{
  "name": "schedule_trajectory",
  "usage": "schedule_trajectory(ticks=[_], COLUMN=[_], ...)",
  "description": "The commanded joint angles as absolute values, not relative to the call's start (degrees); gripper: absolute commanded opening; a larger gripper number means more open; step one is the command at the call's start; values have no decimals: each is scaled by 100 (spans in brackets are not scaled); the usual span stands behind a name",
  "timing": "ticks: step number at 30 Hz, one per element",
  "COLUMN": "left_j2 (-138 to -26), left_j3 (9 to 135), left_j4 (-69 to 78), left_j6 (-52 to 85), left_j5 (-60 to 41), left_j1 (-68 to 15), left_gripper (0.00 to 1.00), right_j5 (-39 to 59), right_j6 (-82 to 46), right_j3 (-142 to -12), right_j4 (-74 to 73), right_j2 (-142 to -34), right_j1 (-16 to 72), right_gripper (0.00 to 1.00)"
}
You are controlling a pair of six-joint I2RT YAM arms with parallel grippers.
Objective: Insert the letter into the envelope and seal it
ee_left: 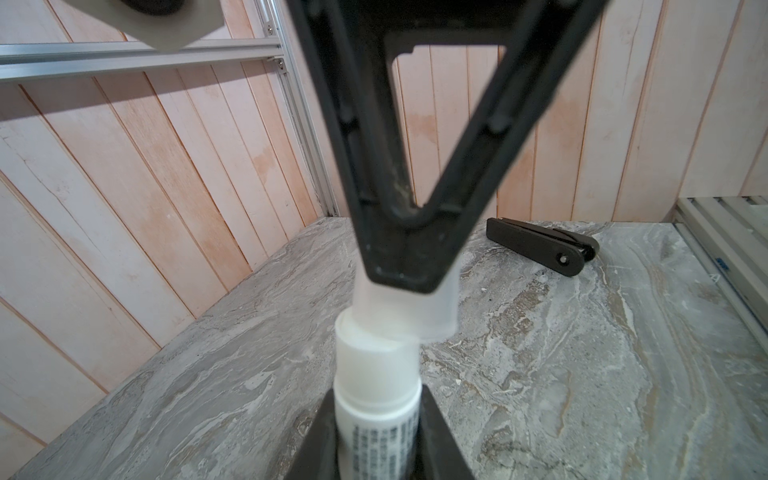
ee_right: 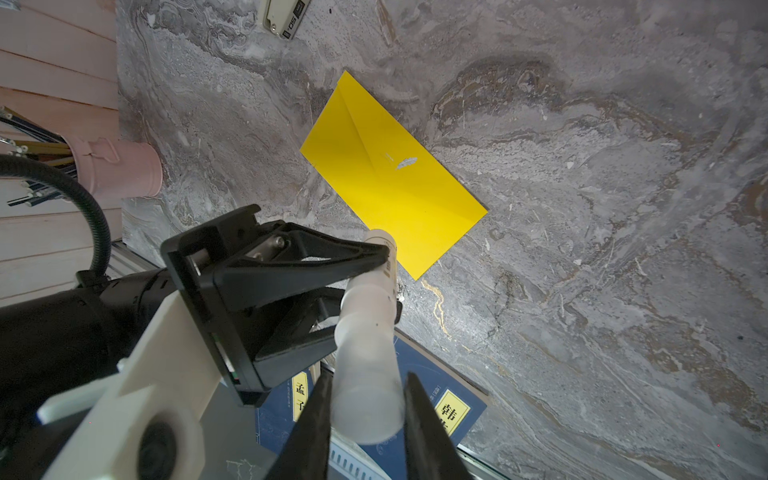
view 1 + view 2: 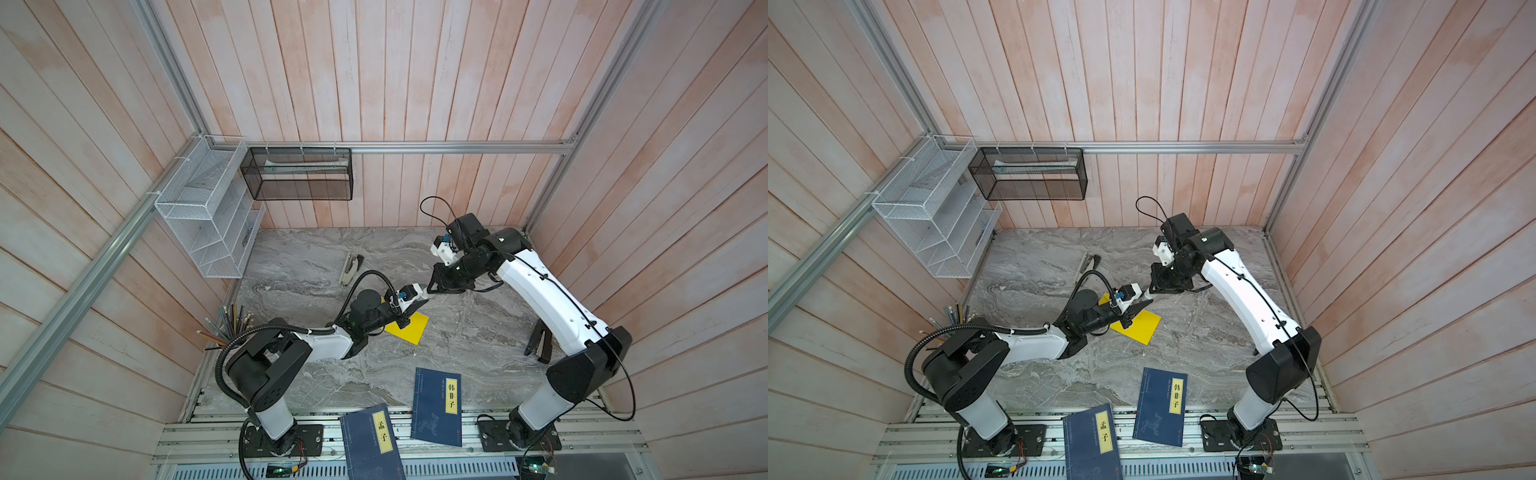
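Overhanging envelope [image 3: 409, 330]: left tool [image 3: 419, 301] with glue stick [image 2: 368, 309]

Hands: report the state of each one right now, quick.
Left hand: closed on the glue stick, gripping its body.
Right hand: closed on the glue stick's cap.

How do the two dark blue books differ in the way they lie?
The 孟子 book lies almost wholly on the metal rails at the front; the 韩非子 book has its upper part on the marble table. In both top views the 孟子 book's top leans left, the 韩非子 book's right. Both are dark blue with a yellow title label.
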State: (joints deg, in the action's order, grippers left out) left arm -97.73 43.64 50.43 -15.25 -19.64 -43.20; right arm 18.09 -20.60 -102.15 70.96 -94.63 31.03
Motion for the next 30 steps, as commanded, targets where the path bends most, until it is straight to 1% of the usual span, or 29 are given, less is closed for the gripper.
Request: schedule_trajectory(ticks=[1,10,22,30], left_j2=[-9798,-9797,-9725,-9668], left_j3=[4471,4484,4474,4465], left_j4=[5300,5296,5269,5237], left_j6=[-1599,-1597,-1594,-1630], left_j5=[-2048,-2071,-2087,-2057], left_j1=[-4359,-4363,-4370,-4375], left_gripper=[0,0,0,0], right_j5=[1881,1915,2121,1804], right_j6=[-2017,-2070,-2088,-2012], right_j3=[-10171,-10367,-10213,-10260], right_j4=[7143,7058,6863,7105], right_j2=[-9572,-9582,-9598,-9648], right_j1=[3169,3178,3181,3169], right_gripper=[27,27,27,27])
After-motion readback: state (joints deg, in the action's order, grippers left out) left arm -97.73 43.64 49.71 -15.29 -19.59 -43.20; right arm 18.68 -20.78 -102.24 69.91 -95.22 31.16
